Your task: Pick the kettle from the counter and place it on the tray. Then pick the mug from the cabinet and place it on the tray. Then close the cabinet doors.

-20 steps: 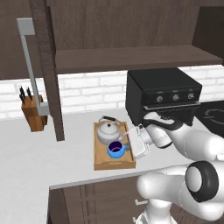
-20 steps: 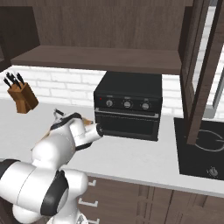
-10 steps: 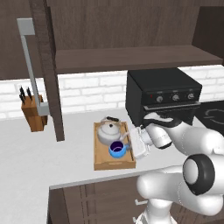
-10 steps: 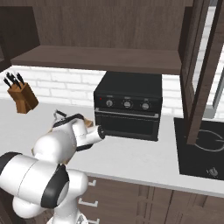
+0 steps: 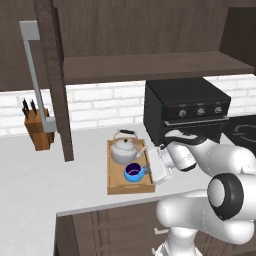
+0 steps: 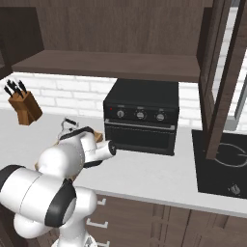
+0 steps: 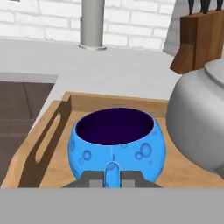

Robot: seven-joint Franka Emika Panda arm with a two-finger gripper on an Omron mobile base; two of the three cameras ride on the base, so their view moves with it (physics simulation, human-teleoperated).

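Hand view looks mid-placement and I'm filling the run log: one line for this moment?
phase: placing mug | end effector: shut on mug handle | mug: in tray | kettle: in tray | cabinet doors: open

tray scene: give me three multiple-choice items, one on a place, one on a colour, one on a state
1. Where does the kettle stand?
A. on the tray
B. on the black oven
C. on the cabinet shelf

2. What colour is the mug?
A. red
B. bright blue
C. white

3. How are the jaws of the gripper?
A. wide open above the counter
B. shut on the mug handle
C. shut on the knife block

Key: 1 A, it sits within the wooden rim; 2 B, blue with a dark inside; 3 B, the tips pinch the handle in the hand view.
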